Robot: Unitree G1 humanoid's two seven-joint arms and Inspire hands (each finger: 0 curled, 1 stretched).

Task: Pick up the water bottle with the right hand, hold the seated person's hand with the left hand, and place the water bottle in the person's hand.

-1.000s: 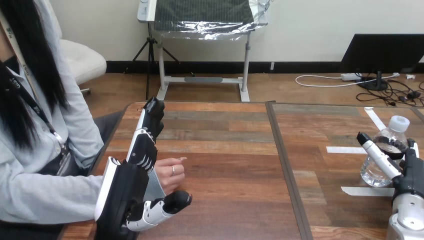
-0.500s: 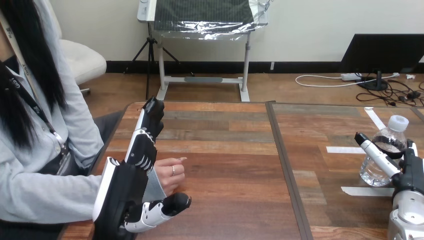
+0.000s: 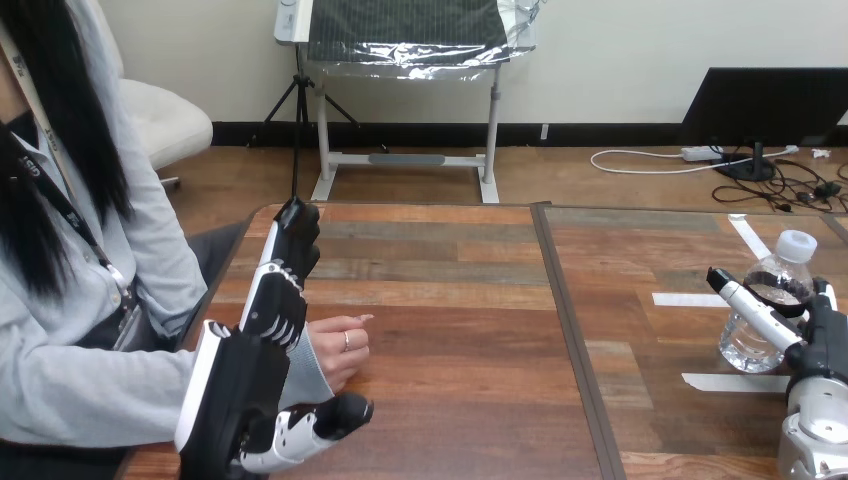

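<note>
Left hand (image 3: 238, 392) has edged leftward, fingers straight beside the person's hand (image 3: 335, 352); right hand (image 3: 825, 340) against the capped water bottle (image 3: 748, 345), grip unclear.

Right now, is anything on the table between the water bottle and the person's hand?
Nothing visible: bare table lies between the water bottle and the person's hand. The left hand stands at that hand's left, off the path.

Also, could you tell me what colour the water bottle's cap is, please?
The cap is white; head view.
</note>
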